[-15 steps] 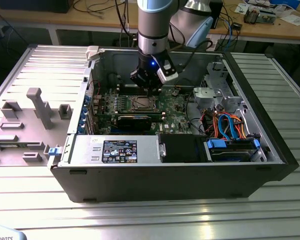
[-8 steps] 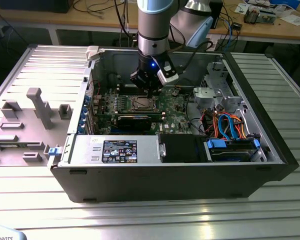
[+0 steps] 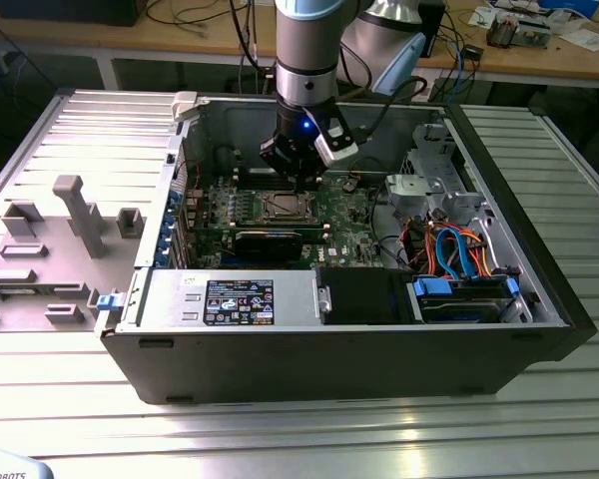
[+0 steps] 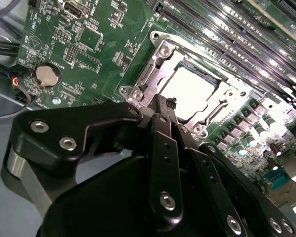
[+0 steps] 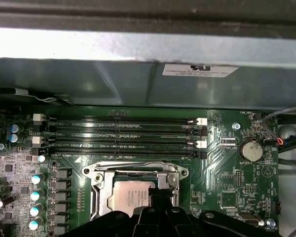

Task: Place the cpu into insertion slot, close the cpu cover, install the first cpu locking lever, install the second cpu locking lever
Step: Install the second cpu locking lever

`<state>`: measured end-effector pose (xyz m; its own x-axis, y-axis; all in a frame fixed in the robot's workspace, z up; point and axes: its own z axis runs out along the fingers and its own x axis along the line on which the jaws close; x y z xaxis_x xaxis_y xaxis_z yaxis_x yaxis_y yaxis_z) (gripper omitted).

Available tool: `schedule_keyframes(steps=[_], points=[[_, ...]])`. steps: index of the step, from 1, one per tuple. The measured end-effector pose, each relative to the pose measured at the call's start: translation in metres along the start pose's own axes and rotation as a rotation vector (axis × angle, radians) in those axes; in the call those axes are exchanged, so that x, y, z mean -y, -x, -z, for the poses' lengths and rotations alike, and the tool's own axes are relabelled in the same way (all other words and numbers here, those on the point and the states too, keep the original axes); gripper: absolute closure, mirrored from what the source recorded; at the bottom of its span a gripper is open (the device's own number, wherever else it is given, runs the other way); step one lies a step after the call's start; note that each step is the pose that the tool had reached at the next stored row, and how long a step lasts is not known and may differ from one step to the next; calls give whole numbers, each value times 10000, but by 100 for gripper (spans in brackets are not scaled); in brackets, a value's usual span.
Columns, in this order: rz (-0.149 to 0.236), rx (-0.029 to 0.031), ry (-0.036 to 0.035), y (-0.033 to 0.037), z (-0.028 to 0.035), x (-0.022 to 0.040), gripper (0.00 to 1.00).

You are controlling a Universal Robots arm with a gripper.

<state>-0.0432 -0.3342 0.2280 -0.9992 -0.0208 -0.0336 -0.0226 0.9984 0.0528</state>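
Right now the gripper (image 4: 163,106) is hanging just above the insertion slot (image 3: 283,208), near the middle of the exterior view, inside the open computer case (image 3: 539,299). Its fingers are pressing together with nothing between them. The cpu (image 5: 133,193) is already lying flat in the slot, low in the first wrist view, and the cpu cover (image 4: 160,61) is lying framed around it. In both wrist views the fingertips are pointing at the cover's near edge, beside the chip rather than over its centre.
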Motion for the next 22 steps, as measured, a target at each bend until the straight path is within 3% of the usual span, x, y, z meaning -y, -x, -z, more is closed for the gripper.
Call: schedule_keyframes(steps=[3,18,22], points=[[0,1,1,-1,1,37,89],[0,1,0,-1,2,49,89],[1,0,-1,-2,5,103,89]])
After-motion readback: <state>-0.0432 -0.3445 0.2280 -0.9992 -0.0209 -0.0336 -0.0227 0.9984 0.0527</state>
